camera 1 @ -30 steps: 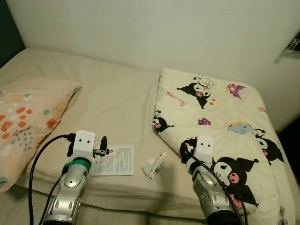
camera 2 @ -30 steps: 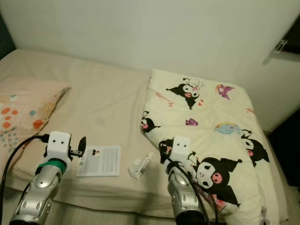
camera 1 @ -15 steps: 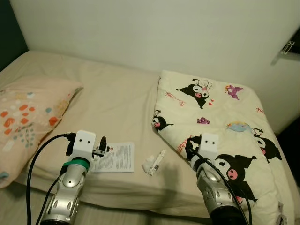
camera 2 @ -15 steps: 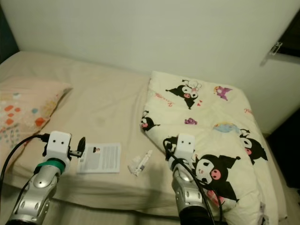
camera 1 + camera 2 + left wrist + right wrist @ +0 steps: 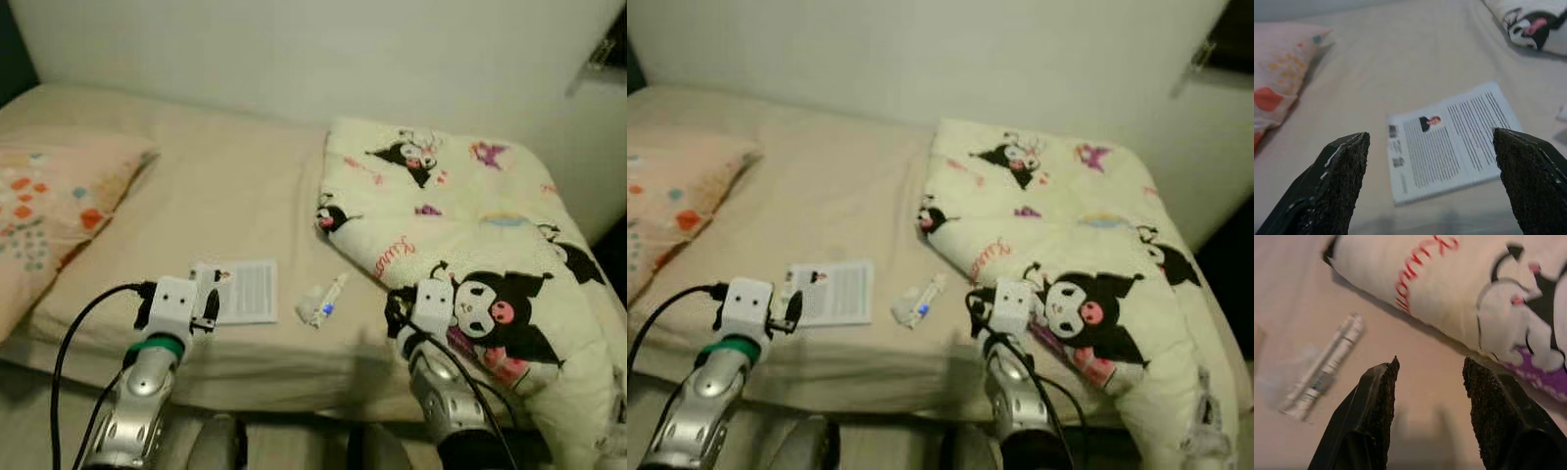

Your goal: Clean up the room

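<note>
A bed (image 5: 245, 186) with a beige sheet lies before the robot. A printed leaflet (image 5: 243, 292) lies flat near the front edge, and just beside it rests a small white tube (image 5: 324, 299) with a crumpled clear wrapper. A folded cartoon-print blanket (image 5: 470, 225) covers the bed's right side; a patterned pillow (image 5: 44, 211) sits at the left. The left pincer (image 5: 1430, 183) hovers just short of the leaflet, fingers wide apart (nothing between them). The right pincer (image 5: 1430, 406) hangs over the sheet between the tube and the blanket's edge, fingers apart.
</note>
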Available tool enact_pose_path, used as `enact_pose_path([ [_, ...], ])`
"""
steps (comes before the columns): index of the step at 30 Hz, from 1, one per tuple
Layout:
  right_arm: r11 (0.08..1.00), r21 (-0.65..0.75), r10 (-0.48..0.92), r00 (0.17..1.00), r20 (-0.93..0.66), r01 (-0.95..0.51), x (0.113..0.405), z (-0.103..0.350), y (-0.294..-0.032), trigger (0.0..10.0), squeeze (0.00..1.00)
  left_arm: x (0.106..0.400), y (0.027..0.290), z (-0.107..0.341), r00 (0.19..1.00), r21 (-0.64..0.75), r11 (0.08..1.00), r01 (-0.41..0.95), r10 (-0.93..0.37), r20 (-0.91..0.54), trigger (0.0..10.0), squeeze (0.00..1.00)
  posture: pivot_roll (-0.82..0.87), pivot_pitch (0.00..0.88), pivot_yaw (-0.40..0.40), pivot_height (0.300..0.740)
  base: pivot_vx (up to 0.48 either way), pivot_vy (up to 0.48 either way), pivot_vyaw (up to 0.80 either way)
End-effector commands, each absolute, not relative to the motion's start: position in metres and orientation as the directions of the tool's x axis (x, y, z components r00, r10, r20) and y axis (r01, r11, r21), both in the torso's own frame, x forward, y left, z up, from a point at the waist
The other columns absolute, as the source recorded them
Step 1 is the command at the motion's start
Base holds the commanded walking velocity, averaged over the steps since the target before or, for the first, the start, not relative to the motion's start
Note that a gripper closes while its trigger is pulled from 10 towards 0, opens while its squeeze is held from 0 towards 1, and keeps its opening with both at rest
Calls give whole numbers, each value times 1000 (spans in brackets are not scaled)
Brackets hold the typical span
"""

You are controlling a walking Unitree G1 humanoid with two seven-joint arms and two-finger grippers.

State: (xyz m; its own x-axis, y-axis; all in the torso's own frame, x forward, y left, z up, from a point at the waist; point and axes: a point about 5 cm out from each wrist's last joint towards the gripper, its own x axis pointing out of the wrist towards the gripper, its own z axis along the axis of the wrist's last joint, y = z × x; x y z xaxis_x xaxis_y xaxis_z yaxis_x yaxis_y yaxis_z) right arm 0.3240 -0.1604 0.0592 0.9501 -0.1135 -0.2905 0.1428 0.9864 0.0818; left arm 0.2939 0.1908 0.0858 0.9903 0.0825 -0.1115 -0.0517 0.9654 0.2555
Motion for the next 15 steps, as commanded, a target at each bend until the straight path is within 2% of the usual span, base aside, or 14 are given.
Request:
enact_pose_path([
  [1, 988, 80, -108, 955, -278, 135, 329, 64, -161, 10000, 0, 292, 193, 83, 988, 267, 962, -53, 90, -126, 10000, 0, 126, 13, -33, 560, 0, 0, 0],
  [9, 995, 63, -55, 962, -269, 74, 340, 70, -156, 10000, 0, 286, 204, 81, 984, 289, 955, -72, 115, -135, 10000, 0, 132, 45, -32, 535, 0, 0, 0],
  [15, 999, 52, 21, 962, -272, -7, 351, 76, -145, 10000, 0, 280, 219, 86, 982, 326, 940, -97, 145, -125, 10000, 0, 148, 73, -39, 535, 0, 0, 0],
])
